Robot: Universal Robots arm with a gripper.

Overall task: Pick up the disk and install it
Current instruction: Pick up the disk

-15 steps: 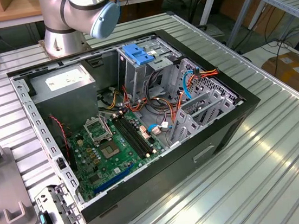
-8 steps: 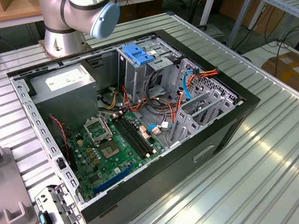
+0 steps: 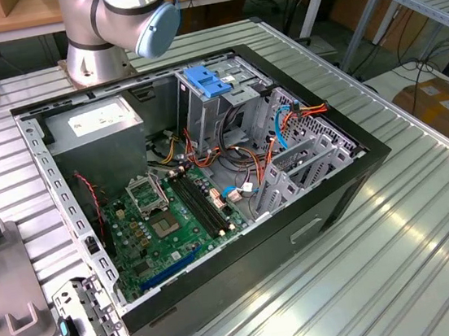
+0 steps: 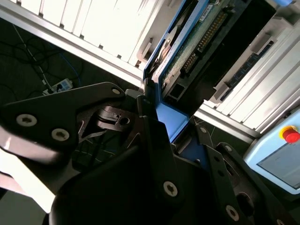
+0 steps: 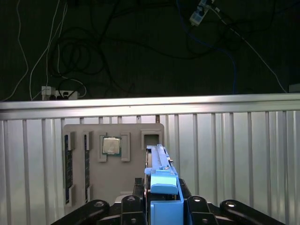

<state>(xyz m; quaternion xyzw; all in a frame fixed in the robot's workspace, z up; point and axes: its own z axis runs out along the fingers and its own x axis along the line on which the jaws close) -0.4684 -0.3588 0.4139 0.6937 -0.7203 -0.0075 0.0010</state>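
Note:
My gripper (image 5: 162, 208) is shut on the disk (image 5: 158, 161), a flat drive held edge-on in a blue plastic frame (image 5: 163, 187), with a black finger (image 5: 132, 206) on each side. In the second wrist view, the disk (image 4: 199, 40) shows its green circuit-board face and blue edge, clamped at the gripper (image 4: 157, 124). The disk hangs over a grey parts holder (image 5: 75, 136) near the ribbed table's edge, next to an open slot (image 5: 151, 138). I cannot tell whether it still touches the holder.
The open computer case (image 3: 370, 154) lies on the table, with a motherboard (image 3: 173, 215), loose cables, a grey power-supply box (image 3: 92, 123) and a metal cage topped by a blue latch (image 3: 206, 82). The holder carries a processor chip (image 5: 111, 145) and memory sticks (image 5: 69, 154).

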